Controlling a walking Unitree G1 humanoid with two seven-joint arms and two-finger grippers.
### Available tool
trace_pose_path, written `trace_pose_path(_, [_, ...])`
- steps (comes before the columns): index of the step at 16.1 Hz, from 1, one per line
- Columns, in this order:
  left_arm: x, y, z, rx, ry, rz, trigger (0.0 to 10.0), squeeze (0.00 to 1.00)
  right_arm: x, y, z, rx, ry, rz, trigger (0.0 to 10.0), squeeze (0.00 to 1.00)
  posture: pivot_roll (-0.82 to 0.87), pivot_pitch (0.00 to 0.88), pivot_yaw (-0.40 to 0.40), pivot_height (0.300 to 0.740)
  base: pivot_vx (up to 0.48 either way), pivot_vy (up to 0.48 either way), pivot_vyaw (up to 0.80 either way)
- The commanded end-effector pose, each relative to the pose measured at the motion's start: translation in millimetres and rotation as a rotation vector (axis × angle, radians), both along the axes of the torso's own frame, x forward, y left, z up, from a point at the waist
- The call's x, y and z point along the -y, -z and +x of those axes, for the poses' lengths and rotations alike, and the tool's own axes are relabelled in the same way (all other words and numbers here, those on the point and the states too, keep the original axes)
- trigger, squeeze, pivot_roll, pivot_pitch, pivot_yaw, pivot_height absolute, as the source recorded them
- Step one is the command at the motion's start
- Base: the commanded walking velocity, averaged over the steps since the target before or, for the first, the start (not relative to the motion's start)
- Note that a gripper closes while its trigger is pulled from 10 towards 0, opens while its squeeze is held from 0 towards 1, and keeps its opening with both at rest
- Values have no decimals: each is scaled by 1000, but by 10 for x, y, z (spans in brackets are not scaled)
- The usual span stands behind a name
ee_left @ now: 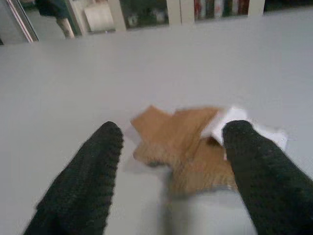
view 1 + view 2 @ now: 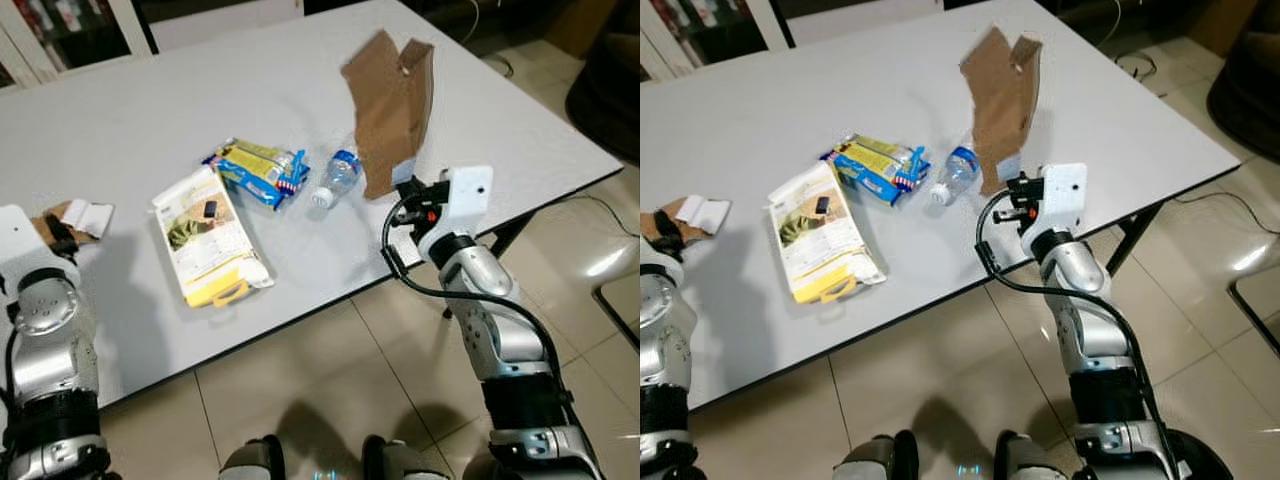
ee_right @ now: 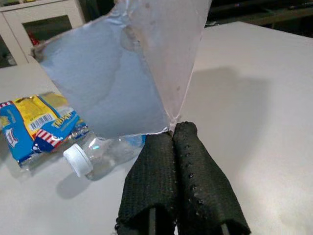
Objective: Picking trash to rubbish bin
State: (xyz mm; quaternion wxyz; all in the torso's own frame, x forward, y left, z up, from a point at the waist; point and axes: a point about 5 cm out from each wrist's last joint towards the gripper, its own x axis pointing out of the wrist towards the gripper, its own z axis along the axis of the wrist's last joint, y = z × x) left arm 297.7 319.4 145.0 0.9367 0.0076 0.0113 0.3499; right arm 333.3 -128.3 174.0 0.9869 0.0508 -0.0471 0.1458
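Right gripper (image 3: 172, 134) fingers pressed together, pinching the flattened carton (image 2: 390, 105) by its lower edge, lifting it above the counter (image 2: 150, 110). Left gripper (image 1: 168, 156) fingers spread, straddling the cardboard scrap (image 1: 183, 147), apparently lining up the next grab.

The two eye views look from the robot's head forward and down on the white table (image 2: 150, 110), from high enough to show its near edge and the tiled floor (image 2: 330, 370) below. They share almost the same scene, only shifted a little sideways. The left wrist view looks low along the table, very close to a brown cardboard scrap (image 1: 181, 142), and is somewhat blurred, so its far background is hard to read. The right wrist view looks along its fingers, close to a cardboard sheet (image 3: 132, 63), with the plastic bottle (image 3: 98, 154) and the blue snack packet (image 3: 36, 125) behind, which the eye views share.
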Motion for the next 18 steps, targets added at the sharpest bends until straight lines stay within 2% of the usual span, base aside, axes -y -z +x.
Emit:
trace_pose_path(1, [-43, 55, -10, -26, 5, 3, 10000, 1000, 11, -4, -43, -5, 2, -2, 10000, 0, -101, 267, 58, 740, 0, 0, 0])
trace_pose_path(4, [-16, 146, 57, -74, 78, 13, 10000, 1000, 37, 19, -104, -22, 13, -4, 10000, 0, -108, 281, 65, 740, 0, 0, 0])
trace_pose_path(10, [-48, 252, 128, -115, 115, 5, 10000, 1000, 55, 11, -141, -34, 21, -8, 10000, 0, -121, 287, 63, 740, 0, 0, 0])
trace_pose_path(11, [-55, 316, 127, -145, 145, -18, 10000, 675, 60, 9, -143, -35, 23, -11, 10000, 0, -121, 287, 63, 740, 0, 0, 0])
trace_pose_path(12, [-55, 333, 123, -151, 154, -26, 10000, 675, 61, 9, -143, -36, 24, -11, 10000, 0, -121, 287, 63, 740, 0, 0, 0])
trace_pose_path(13, [-51, 364, 120, -153, 171, -48, 0, 0, 63, 7, -143, -36, 25, -12, 10000, 0, -121, 287, 63, 740, 0, 0, 0])
trace_pose_path(18, [-50, 452, 94, -147, 201, -92, 0, 0, 50, -6, -137, -37, 21, -10, 10000, 0, -121, 286, 62, 740, 0, 0, 0])
